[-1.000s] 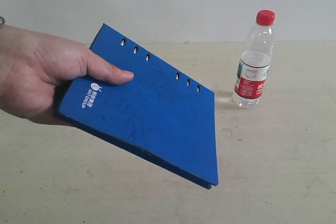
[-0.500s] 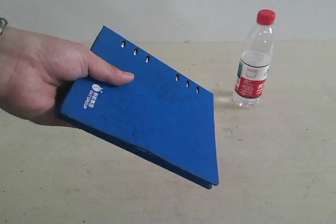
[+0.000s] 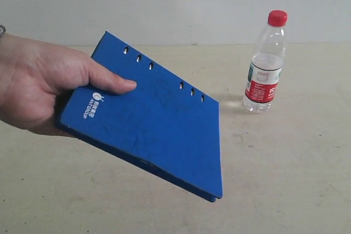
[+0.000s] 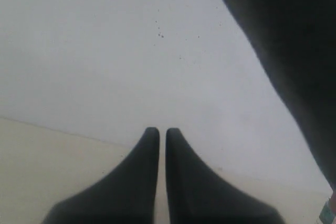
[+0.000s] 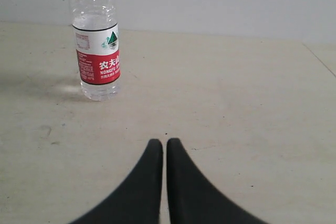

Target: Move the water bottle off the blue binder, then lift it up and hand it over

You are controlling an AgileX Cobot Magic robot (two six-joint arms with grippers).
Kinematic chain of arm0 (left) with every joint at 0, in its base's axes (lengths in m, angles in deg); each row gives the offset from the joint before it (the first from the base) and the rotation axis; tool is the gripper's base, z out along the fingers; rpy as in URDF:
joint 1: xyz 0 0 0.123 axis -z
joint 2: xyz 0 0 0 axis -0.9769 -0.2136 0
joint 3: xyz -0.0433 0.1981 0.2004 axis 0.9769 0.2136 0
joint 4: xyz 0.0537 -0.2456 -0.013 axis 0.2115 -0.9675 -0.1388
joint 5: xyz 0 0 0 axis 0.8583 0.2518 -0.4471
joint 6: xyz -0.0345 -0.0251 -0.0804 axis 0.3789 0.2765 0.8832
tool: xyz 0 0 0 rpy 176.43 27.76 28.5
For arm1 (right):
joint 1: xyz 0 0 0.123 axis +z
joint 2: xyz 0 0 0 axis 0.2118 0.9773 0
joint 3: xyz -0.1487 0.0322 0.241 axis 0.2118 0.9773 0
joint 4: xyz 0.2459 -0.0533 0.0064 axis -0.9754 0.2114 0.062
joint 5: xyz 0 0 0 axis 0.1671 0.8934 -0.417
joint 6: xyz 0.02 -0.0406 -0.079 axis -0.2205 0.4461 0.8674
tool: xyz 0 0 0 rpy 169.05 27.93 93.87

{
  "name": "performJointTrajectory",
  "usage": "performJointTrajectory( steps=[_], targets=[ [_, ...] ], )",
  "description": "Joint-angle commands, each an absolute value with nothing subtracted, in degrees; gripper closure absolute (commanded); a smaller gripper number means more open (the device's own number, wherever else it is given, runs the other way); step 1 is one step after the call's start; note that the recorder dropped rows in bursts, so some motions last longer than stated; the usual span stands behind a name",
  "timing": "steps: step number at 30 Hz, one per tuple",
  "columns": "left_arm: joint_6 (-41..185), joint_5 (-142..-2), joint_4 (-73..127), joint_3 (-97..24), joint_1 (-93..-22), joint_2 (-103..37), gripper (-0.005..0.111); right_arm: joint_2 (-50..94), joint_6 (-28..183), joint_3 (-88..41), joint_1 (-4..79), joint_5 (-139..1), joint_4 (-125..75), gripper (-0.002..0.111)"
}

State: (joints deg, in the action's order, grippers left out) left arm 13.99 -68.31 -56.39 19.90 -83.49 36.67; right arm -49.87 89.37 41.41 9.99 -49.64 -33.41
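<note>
Beige surface. Blue binder is held up off it, tilted, low corner toward the camera. A person's hand grips it at the logo corner, thumb on the cover. Bottle stands upright on the surface, apart from the binder, to its right in the exterior view. Left pincer and right pincer: tips nearly together, only a thin slit, nothing held. Right one points near the bottle, not touching.

Flat cream-coloured matte tabletop, marked with faint scuffs and small dark specks, spanning the scene from left to right. Plain pale grey wall rising along the tabletop's far edge; a few dark flecks dot its surface.
</note>
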Motion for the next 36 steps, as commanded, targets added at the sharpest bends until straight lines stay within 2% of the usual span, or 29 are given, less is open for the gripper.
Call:
performJointTrajectory(
  steps=[1,4,6,11,15,36],
  targets=[
    [64.19,-68.71,-6.62,19.58,-82.3,36.88,0.102,-49.96,89.13,41.41,10.09,-50.14,-33.07,0.108],
    [98.8,-68.71,21.45,21.5,-82.3,36.88,0.102,-49.96,89.13,41.41,10.09,-50.14,-33.07,0.108],
    [107.35,-68.71,30.07,23.57,-82.3,36.88,0.102,-49.96,89.13,41.41,10.09,-50.14,-33.07,0.108],
    [99.91,-53.83,28.73,23.9,-82.3,36.88,0.102,-49.96,89.13,41.41,10.09,-50.14,-33.07,0.108],
    [84.55,-51.27,27.78,23.9,-82.3,36.88,0.102,-49.96,89.13,41.41,10.09,-50.14,-33.07,0.108],
    [86.7,-49.99,24.95,23.9,-82.06,36.88,0.102,-49.96,89.01,41.41,10.09,-50.17,-33.07,0.108]
  ],
)
